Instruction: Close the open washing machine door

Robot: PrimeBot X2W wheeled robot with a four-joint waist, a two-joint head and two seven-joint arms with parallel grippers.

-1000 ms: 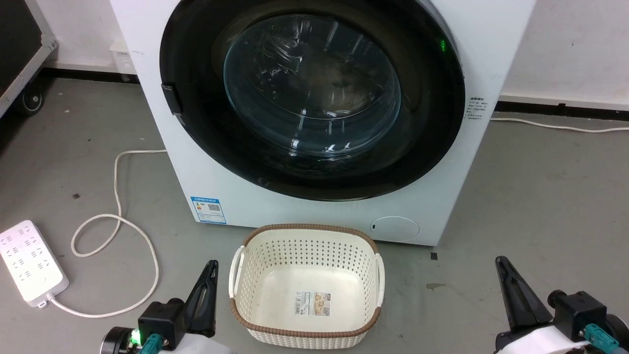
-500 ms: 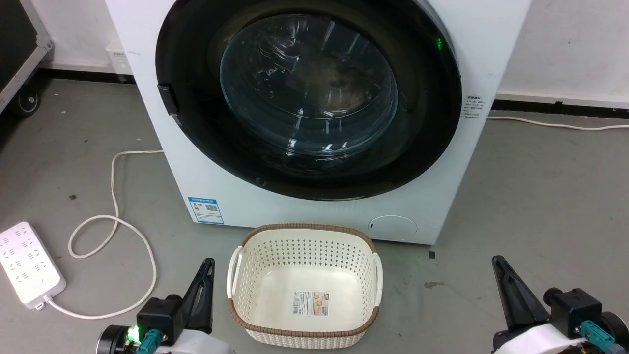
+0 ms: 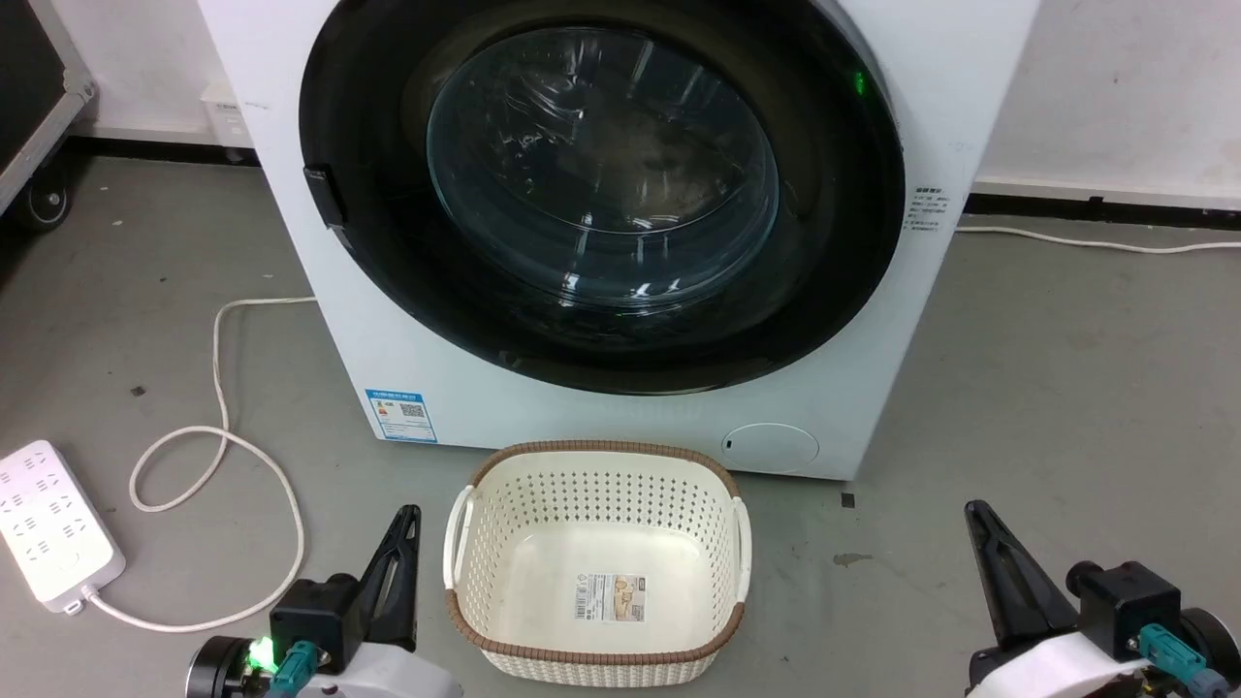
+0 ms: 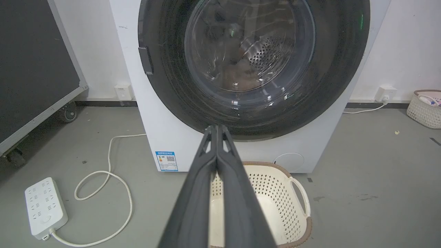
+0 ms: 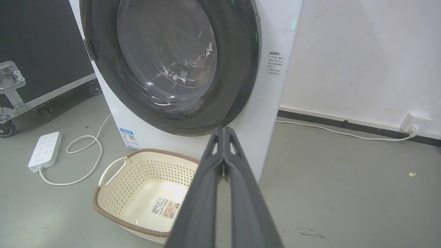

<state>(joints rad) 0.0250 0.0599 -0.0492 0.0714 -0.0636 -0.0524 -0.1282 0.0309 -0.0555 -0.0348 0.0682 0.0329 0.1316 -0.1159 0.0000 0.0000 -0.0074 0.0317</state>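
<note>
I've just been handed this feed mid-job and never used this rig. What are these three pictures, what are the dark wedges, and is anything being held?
The wide picture comes from the robot's head, looking down at the washing machine. Its washing machine door looks shut against the front. On the floor sit a cream basket and a power strip. The dark wedges are the left gripper and right gripper. The other two pictures look along each gripper from its wrist: both pairs of jaws are pressed together, holding nothing.

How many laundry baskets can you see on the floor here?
2. A cream basket sits empty right before the washing machine; a second basket stands by the wall at the left wrist view's right edge, partly cut off.
</note>
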